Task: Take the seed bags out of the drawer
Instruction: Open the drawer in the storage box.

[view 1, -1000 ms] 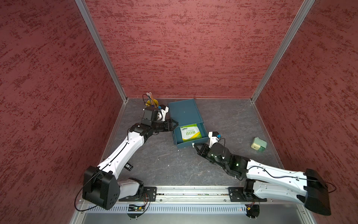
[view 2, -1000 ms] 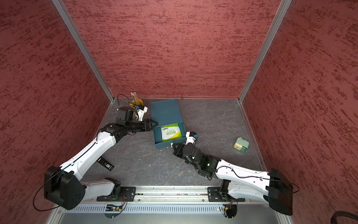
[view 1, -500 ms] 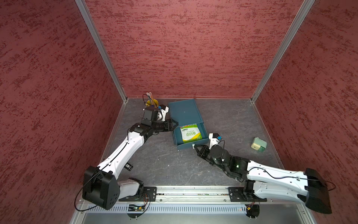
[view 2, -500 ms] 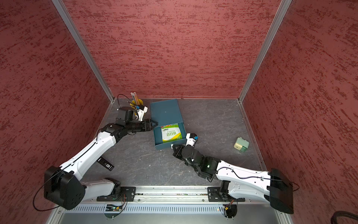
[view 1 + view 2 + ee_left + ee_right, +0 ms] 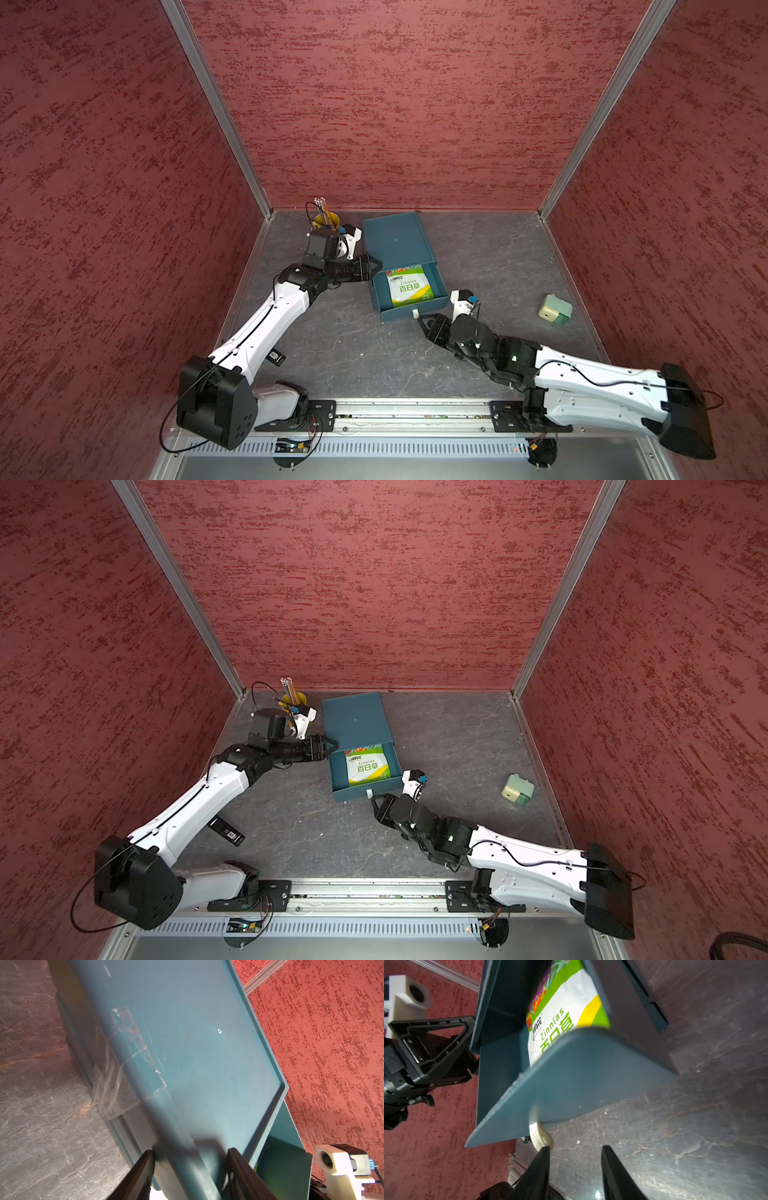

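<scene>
One seed bag (image 5: 409, 286), green and white with "Zinnias" on it, lies flat in the drawer (image 5: 399, 314), which stands pulled out of the teal case (image 5: 395, 241). Only this one packet shows in both top views. Its long axis runs along the drawer's line of travel, with the flower-printed end toward the case mouth and the yellow-green end toward the drawer front. There is one case, one drawer and one white pull tab (image 5: 539, 1136) on the drawer front. One pale green block (image 5: 555, 308) sits well off the case's right side, and one yellow cup (image 5: 326, 220) of sticks stands by its far left corner. The left gripper (image 5: 191, 1152) clamps the case's left edge, near the mouth. The right gripper (image 5: 576, 1148) is at the drawer front, its jaws spread and the tab just beside one fingertip (image 5: 545, 1152). A second ago those jaws were pressed together and the drawer was less far out, showing less of the bag.
</scene>
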Motion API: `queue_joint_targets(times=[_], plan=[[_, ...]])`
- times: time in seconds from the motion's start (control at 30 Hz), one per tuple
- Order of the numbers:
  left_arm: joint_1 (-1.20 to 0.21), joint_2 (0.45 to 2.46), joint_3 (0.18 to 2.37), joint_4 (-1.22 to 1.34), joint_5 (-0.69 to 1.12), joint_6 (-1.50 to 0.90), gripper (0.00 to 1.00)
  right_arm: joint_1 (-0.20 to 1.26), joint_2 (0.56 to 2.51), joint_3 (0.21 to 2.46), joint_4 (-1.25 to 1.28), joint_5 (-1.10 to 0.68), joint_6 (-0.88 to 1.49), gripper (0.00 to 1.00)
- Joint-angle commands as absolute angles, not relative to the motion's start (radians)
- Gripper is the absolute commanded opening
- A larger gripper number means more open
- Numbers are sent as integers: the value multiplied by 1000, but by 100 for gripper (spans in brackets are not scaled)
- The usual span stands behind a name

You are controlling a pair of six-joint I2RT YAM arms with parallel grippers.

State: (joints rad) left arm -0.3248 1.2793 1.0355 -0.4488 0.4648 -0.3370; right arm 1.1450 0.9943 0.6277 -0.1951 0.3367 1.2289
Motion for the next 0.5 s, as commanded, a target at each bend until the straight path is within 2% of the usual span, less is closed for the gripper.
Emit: queue_joint_targets(times=[0.0,0.23,0.47], plan=[[-329,1296,1030,-503,434,-324,58,1152,966,724,-356,343,1157,51],[-331,1298,1039,-516,439,-315,57,1094,1006,1041,-712,298,981,64],[-330,1294,1042,-531,437,-304,57,888,1254,1419,-989,30,738,70]])
